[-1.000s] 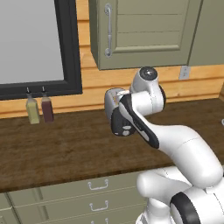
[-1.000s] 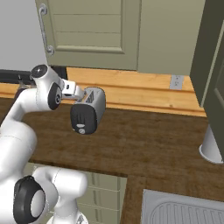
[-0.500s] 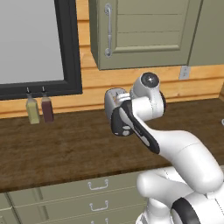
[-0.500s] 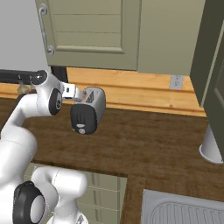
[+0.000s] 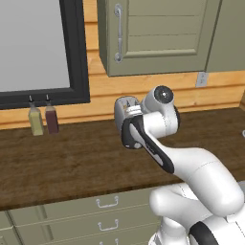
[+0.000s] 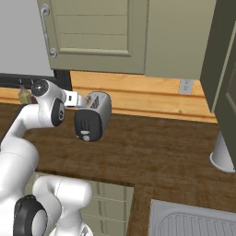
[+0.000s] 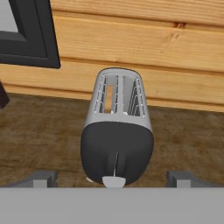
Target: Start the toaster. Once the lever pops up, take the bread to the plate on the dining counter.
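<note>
The toaster [image 7: 117, 131] stands on the brown wood counter against the plank wall, its black oval end panel facing my hand. The bread [image 7: 109, 98] shows as a tan strip sunk in the left slot. A small pale lever tab [image 7: 113, 180] sits at the bottom of the panel's slit. My gripper [image 7: 113, 177] is open, its fingertips [image 7: 43, 177] spread wide to either side of the panel and touching nothing. In the right base view the gripper [image 6: 82, 102] sits just left of the toaster [image 6: 94, 117]. The plate and the dining counter are out of view.
Two small bottles [image 5: 36, 119] [image 5: 51, 118] stand under the black-framed window [image 5: 76, 57]. Olive cabinets [image 5: 158, 38] hang above the toaster. A wall outlet [image 6: 185, 86], a pale cylinder [image 6: 223, 152] and a sink [image 6: 193, 221] lie to the right. Drawers [image 5: 107, 203] run below the counter.
The jaws have spread wider. The arm's upper joint has sunk and the hand has drawn slightly back from the toaster, which has not moved.
</note>
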